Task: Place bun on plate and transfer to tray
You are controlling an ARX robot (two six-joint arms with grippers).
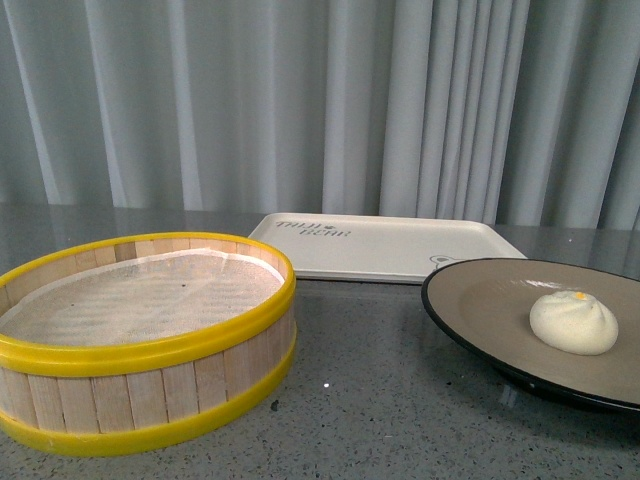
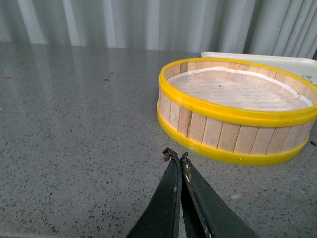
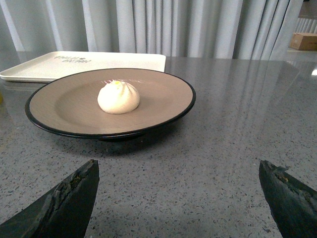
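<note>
Bun (image 1: 573, 322) white, pleated, on plate (image 1: 480, 300) | L pincer (image 2: 176, 154) together | R pincer (image 3: 178, 166) apart

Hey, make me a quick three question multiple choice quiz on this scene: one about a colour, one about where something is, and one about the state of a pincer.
1. What colour are the bands on the wooden steamer basket?
A) red
B) yellow
C) black

2. Where does the bun lie?
A) in the steamer basket
B) on the bare tabletop
C) on the plate

3. How does the right pincer stand?
A) shut on the bun
B) shut on the plate
C) open and empty

Answers:
1 B: yellow bands ring its top and bottom.
2 C: the bun rests on the plate's grey-brown face.
3 C: its fingers sit wide apart with nothing held between them.
</note>
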